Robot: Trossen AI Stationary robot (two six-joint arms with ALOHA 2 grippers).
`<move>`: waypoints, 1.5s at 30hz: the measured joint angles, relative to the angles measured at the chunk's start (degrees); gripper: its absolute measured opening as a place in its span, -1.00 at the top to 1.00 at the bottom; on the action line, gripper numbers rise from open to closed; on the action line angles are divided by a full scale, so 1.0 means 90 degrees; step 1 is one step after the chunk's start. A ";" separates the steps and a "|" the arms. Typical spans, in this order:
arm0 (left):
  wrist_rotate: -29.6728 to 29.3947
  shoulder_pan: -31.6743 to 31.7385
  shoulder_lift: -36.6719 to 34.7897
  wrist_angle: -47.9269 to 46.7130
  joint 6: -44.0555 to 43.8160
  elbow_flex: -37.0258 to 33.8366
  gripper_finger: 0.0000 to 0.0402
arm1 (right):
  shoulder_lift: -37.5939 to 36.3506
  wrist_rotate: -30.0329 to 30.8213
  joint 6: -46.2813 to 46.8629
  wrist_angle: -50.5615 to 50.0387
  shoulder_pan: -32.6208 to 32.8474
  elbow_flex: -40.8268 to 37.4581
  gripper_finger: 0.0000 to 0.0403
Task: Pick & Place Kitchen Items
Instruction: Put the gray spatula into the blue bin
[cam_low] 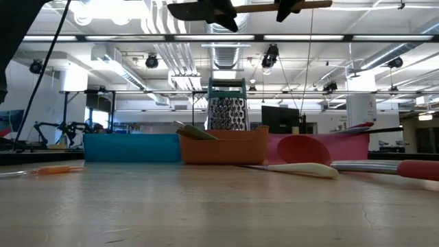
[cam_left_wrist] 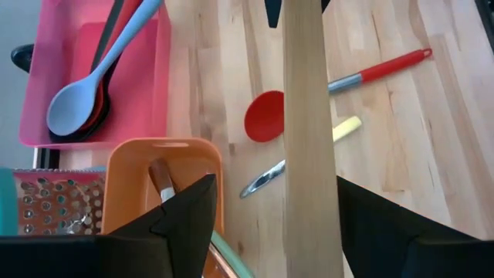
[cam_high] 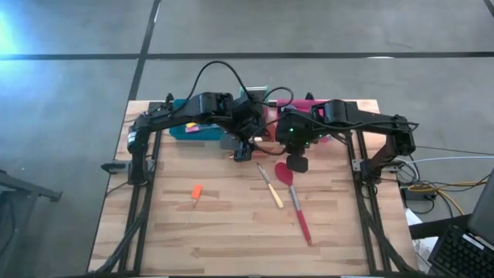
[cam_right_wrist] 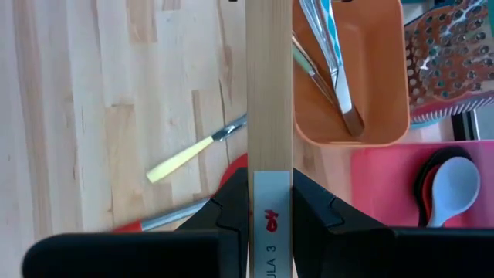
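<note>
A long flat wooden spatula (cam_right_wrist: 270,77) with a paper label hangs level, high over the table, in front of the bins. My right gripper (cam_right_wrist: 270,174) is shut on it. My left gripper (cam_left_wrist: 274,181) is open, and its fingers stand on either side of the same spatula (cam_left_wrist: 309,116), farther along it. In the low view both grippers show at the top edge with the spatula (cam_low: 260,7) between them. On the table lie a red spoon (cam_high: 297,202), a yellow-handled knife (cam_high: 270,187) and a small orange-handled tool (cam_high: 196,191). My right gripper pinches the spatula's labelled end (cam_right_wrist: 270,197) between its two fingers, which press on the two flat faces. The fingers come from above, slanting down, and lie across the spatula. It is lifted clear of the table and lies level.
At the far edge stand a blue bin (cam_low: 130,147), an orange bin (cam_right_wrist: 351,85) with metal cutlery in it, and a pink bin (cam_left_wrist: 93,85) with long spoons. A metal grater (cam_low: 226,103) stands behind the orange bin. The nearest strip of the table (cam_high: 231,239) is bare wood.
</note>
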 joint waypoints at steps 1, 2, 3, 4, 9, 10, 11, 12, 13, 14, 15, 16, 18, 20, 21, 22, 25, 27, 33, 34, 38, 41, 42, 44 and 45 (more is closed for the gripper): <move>-0.0020 0.0000 0.0000 0.0002 -0.0002 0.0000 -0.19 | 0.0000 0.0002 0.0000 -0.0002 0.0000 0.0000 0.76; -0.0043 0.0000 0.0000 -0.0005 -0.0002 0.0000 -0.16 | 0.0000 0.0005 -0.0002 -0.0002 0.0000 0.0000 0.76; -0.0055 0.0000 0.0000 -0.0012 -0.0002 0.0000 -0.11 | 0.0000 0.0006 0.0000 -0.0002 0.0000 0.0000 0.76; -0.0058 -0.0002 0.0000 -0.0013 -0.0002 0.0000 -0.05 | 0.0000 0.0007 0.0002 -0.0002 0.0000 0.0000 0.76; -0.0048 -0.0007 0.0000 -0.0005 0.0022 0.0000 0.49 | 0.0000 0.0032 0.0029 0.0001 -0.0007 0.0000 0.76; -0.0033 -0.0007 0.0000 0.0006 0.0072 0.0000 0.62 | 0.0000 0.0039 0.0026 -0.0002 -0.0007 0.0000 0.76; -0.0025 -0.0007 0.0000 0.0000 0.0101 0.0000 0.67 | 0.0000 0.0035 0.0019 -0.0002 -0.0007 0.0000 0.76; -0.0025 -0.0007 0.0000 -0.0006 0.0115 0.0003 0.66 | 0.0000 0.0034 0.0024 0.0002 -0.0006 0.0000 0.76; -0.0014 -0.0007 0.0000 -0.0022 0.0115 0.0012 0.66 | 0.0000 0.0032 0.0029 0.0005 -0.0005 0.0000 0.76; -0.0018 -0.0007 0.0000 -0.0024 0.0117 0.0012 0.66 | 0.0000 0.0032 0.0028 0.0004 -0.0005 0.0000 0.76; -0.0018 -0.0007 0.0000 -0.0027 0.0117 0.0011 0.66 | 0.0000 0.0029 0.0027 0.0005 -0.0005 0.0000 0.76; -0.0019 -0.0007 0.0000 -0.0027 0.0117 0.0012 0.66 | 0.0000 0.0029 0.0028 0.0005 -0.0005 0.0000 0.76; -0.0015 -0.0007 0.0000 -0.0029 0.0135 0.0012 0.66 | 0.0000 0.0020 0.0145 0.0003 -0.0005 0.0004 0.76; 0.0008 -0.0007 0.0000 -0.0037 0.0152 0.0013 0.66 | 0.0000 0.0006 0.0285 -0.0021 0.0001 0.0055 0.76; 0.0014 -0.0005 -0.0009 -0.0040 0.0152 0.0015 0.66 | -0.0009 0.0002 0.0337 -0.0019 0.0005 0.0075 0.74; 0.0018 0.0009 -0.0015 -0.0042 0.0134 0.0015 0.66 | -0.0032 0.0005 0.0393 -0.0002 0.0006 0.0095 0.69; -0.0023 0.0047 -0.0040 -0.0106 0.0100 0.0017 0.66 | -0.0158 0.0005 0.0541 -0.0019 0.0005 0.0181 0.42; -0.0071 0.0068 -0.0062 -0.0096 0.0089 0.0017 0.66 | -0.0274 0.0003 0.0627 -0.0023 0.0005 0.0199 0.24; -0.0707 0.0373 -0.0218 -0.0564 0.0027 0.0010 0.66 | -0.0685 0.0505 0.1057 -0.0560 0.0008 0.0189 -0.11; -0.0732 0.0482 -0.0266 -0.0573 0.0001 0.0005 0.66 | -0.0785 0.0663 0.1169 -0.0678 0.0014 0.0189 -0.14; -0.0735 0.0908 -0.0427 -0.0626 -0.0095 0.0000 0.66 | -0.1222 0.1366 0.1685 -0.1002 0.0012 0.0172 -0.22; -0.0684 0.1236 -0.0525 -0.0618 -0.0224 -0.0008 0.66 | -0.1644 0.1781 0.2137 -0.1072 0.0005 0.0087 -0.24; -0.0684 0.1341 -0.0580 -0.0593 -0.0264 -0.0015 0.66 | -0.1809 0.1847 0.2283 -0.1080 0.0009 0.0037 -0.24; -0.0729 0.1487 -0.0665 -0.0476 -0.0279 -0.0017 0.66 | -0.2094 0.1989 0.2570 -0.1096 0.0010 -0.0091 -0.23; -0.0735 0.1554 -0.0732 -0.0327 -0.0282 -0.0041 0.66 | -0.2245 0.2101 0.2698 -0.1088 0.0010 -0.0187 -0.22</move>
